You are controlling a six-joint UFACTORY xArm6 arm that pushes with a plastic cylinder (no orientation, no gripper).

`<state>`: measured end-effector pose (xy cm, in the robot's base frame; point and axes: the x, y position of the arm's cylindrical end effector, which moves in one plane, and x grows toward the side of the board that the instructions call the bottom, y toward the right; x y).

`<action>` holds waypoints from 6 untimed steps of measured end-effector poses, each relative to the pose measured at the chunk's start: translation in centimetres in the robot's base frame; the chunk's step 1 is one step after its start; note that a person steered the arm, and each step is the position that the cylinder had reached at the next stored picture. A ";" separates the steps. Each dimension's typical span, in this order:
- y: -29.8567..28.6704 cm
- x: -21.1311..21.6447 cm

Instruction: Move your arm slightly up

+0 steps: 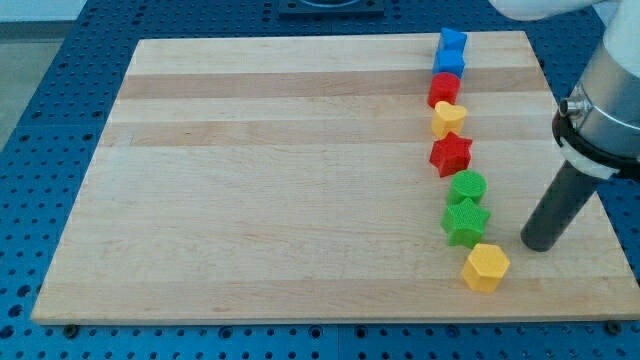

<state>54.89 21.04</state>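
Observation:
My tip (539, 243) rests on the wooden board (260, 180) near its right edge, to the right of the green star (465, 222) and up-right of the yellow hexagon (486, 267), touching neither. A near-vertical row of blocks runs up the right side: yellow hexagon, green star, green cylinder (467, 186), red star (451, 153), yellow heart (449, 118), red cylinder (444, 90), blue cube (449, 64), blue triangle (453, 42).
The board lies on a blue perforated table (40, 90). The arm's silver wrist (605, 105) hangs over the board's right edge.

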 end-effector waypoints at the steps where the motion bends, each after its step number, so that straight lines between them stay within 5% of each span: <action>1: 0.0 0.0; 6: 0.3 -1.2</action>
